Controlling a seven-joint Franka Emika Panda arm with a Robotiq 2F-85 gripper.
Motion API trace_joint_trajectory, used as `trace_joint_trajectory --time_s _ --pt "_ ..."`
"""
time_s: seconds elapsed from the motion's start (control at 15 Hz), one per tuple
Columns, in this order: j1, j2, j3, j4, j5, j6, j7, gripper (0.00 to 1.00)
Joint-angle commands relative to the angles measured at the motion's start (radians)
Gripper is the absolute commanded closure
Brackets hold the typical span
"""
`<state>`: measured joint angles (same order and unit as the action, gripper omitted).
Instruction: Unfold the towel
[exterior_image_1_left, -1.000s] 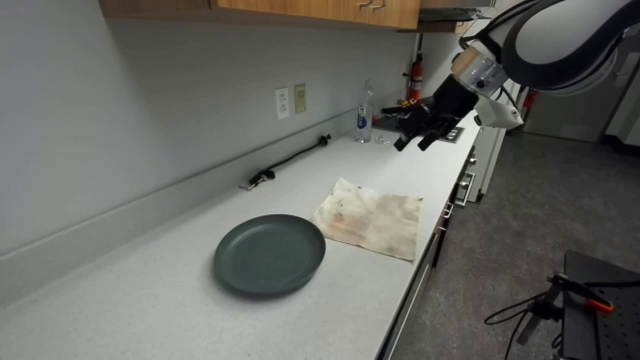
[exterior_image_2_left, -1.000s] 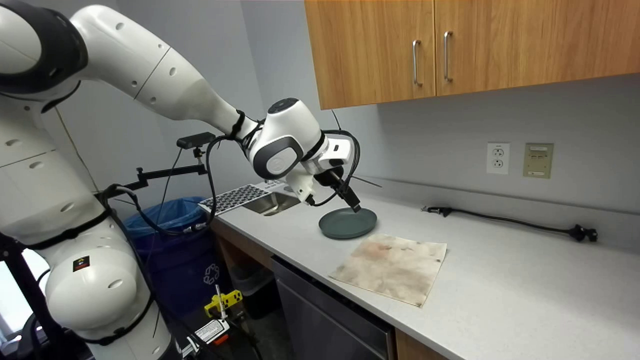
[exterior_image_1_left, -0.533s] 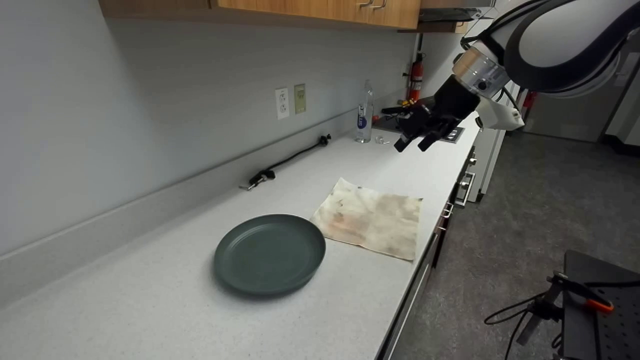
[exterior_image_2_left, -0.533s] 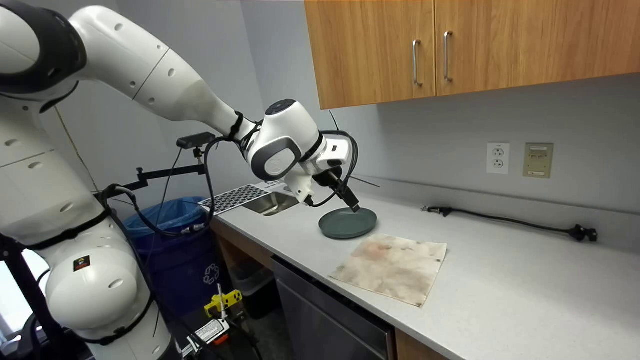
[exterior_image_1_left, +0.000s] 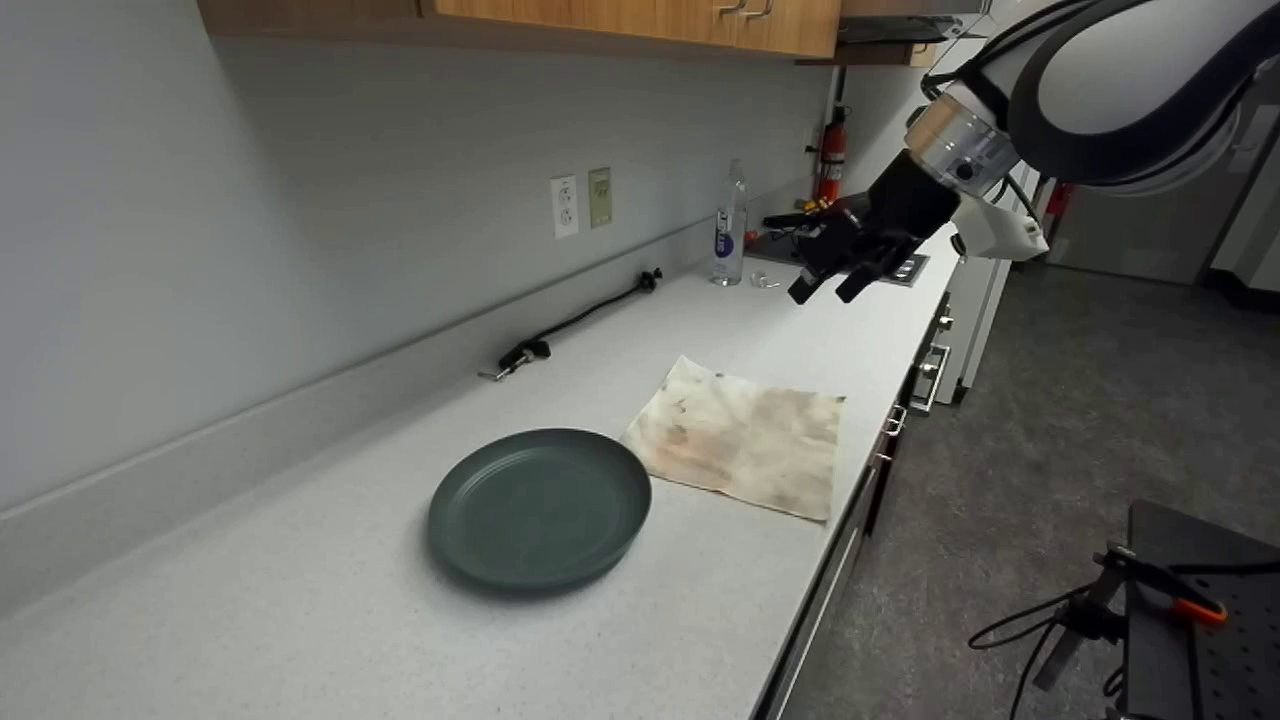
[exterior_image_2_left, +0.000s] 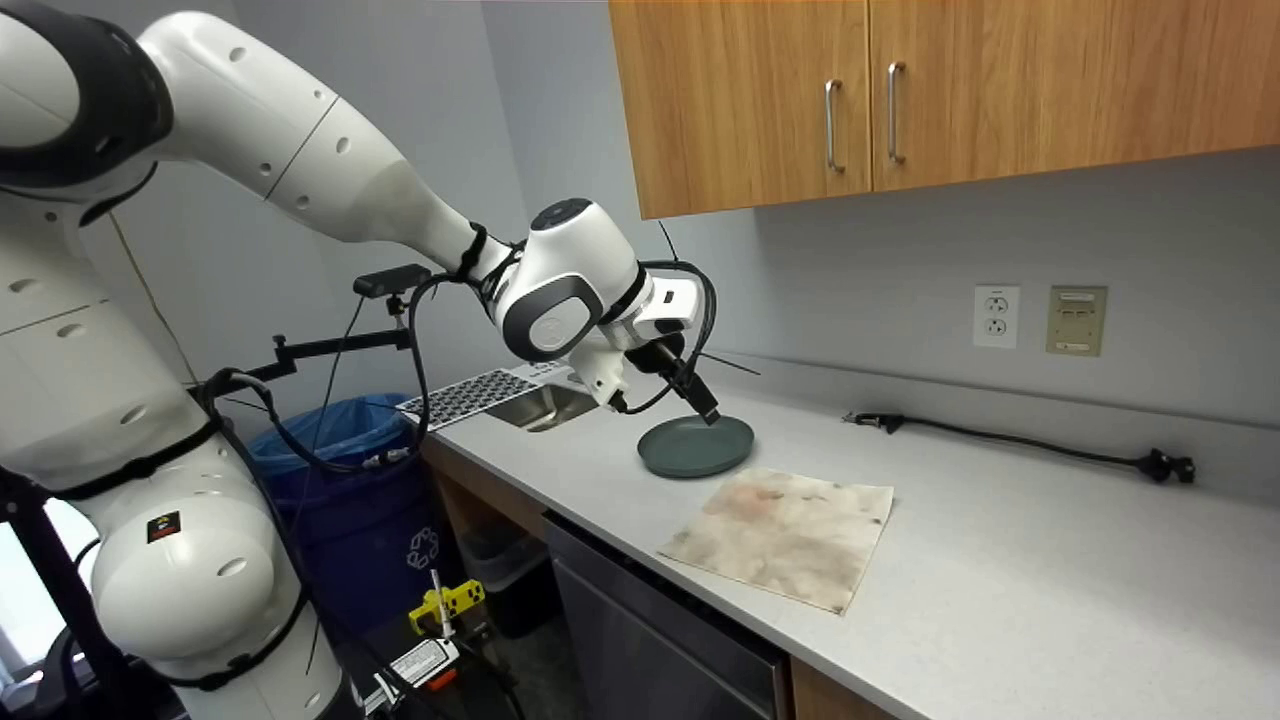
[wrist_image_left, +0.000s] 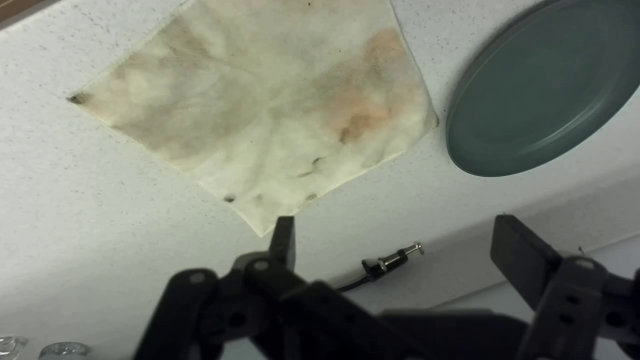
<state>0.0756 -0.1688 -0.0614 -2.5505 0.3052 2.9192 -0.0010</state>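
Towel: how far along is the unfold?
Done, apparently: the towel lies spread flat on the counter, four corners showing. In hand: nothing; the gripper is open, away from the towel. Left: probably nothing but retreat, though a hidden layer underneath can't be ruled out.

You have one towel (exterior_image_2_left: 785, 538), one plate (exterior_image_1_left: 540, 505) and one black clamp-ended cord (exterior_image_2_left: 1025, 440), all in three views. Arm (exterior_image_2_left: 320, 155), one; your gripper (wrist_image_left: 398, 241), one; fingers (wrist_image_left: 284, 239), two. Bottle (exterior_image_1_left: 730, 238), one, in an exterior view. White outlet (exterior_image_2_left: 996, 316), one, and beige wall plate (exterior_image_2_left: 1076, 322), one: you find these in both exterior views. In an exterior view you also count: wooden cabinet doors (exterior_image_2_left: 740, 110), two; door handles (exterior_image_2_left: 829, 125), two; sink (exterior_image_2_left: 515, 411), one; blue bin (exterior_image_2_left: 355, 545), one; yellow power strip (exterior_image_2_left: 458, 598), one.
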Motion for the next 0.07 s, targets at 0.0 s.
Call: trace_joint_trajectory --time_s 0.0 --pt "0.000 0.000 0.000 0.000 0.000 0.000 0.000 0.00"
